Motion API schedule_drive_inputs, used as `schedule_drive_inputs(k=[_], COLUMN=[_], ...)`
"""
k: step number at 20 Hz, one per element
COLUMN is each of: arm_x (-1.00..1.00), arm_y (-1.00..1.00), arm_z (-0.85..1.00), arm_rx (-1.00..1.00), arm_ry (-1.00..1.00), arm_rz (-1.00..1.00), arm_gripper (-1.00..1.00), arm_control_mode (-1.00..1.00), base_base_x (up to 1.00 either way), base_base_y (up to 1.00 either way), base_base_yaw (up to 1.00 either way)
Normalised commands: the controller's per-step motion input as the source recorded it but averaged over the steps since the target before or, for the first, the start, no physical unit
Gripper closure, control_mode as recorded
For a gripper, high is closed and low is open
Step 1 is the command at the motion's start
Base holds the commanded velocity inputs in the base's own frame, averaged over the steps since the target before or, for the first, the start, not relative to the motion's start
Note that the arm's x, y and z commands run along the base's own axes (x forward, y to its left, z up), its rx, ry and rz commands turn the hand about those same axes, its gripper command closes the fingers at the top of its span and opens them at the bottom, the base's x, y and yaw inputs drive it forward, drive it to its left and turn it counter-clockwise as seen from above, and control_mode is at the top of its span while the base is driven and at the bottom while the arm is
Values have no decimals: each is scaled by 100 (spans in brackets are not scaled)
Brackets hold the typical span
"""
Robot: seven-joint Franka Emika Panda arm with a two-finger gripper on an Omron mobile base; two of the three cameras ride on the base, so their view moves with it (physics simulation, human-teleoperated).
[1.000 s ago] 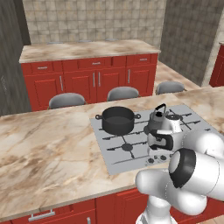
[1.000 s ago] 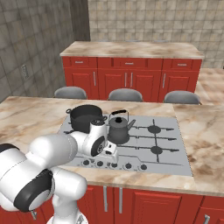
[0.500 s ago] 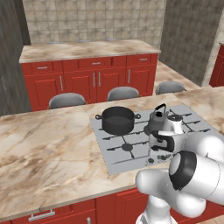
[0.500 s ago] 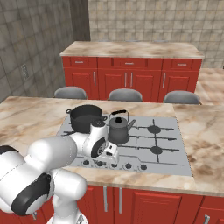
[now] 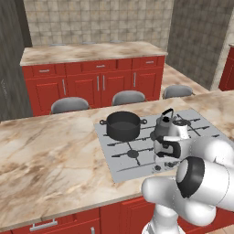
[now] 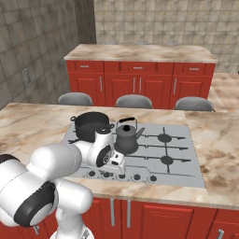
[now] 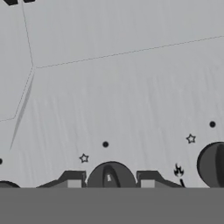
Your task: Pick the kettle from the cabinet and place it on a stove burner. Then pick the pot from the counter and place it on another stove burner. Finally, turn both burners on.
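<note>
Jaws pinch a cooktop knob (image 7: 110,176), one fingertip (image 7: 72,180) each side. Kettle (image 6: 126,137) and pot (image 6: 92,125) sit on separate burners, pot at the kettle's ten o'clock.

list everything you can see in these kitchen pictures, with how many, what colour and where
pot: one, black, on the back left burner of the cooktop
kettle: one, dark grey, on the burner right of the pot
cooktop: one, light grey steel, set in the near counter
knobs: a row, dark, along the cooktop's front edge; one sits between the fingertips in the hand view
near counter: one, beige marbled, red fronts below
far counter: one, beige marbled, on red cabinets by the tiled wall
stools: three, grey, between the two counters
gripper: one, dark tips, closed around a front knob
</note>
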Motion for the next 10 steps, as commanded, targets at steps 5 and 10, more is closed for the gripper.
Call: schedule_drive_inputs(k=[5, 10], arm_x=[0, 0], arm_y=[8, 22], arm_z=[-32, -34], arm_rx=[-4, -9], arm_ry=[0, 0], arm_rz=[9, 16], arm_gripper=[100, 100], arm_control_mode=[-100, -100], base_base_x=[0, 0], base_base_y=[0, 0], base_base_yaw=[0, 0])
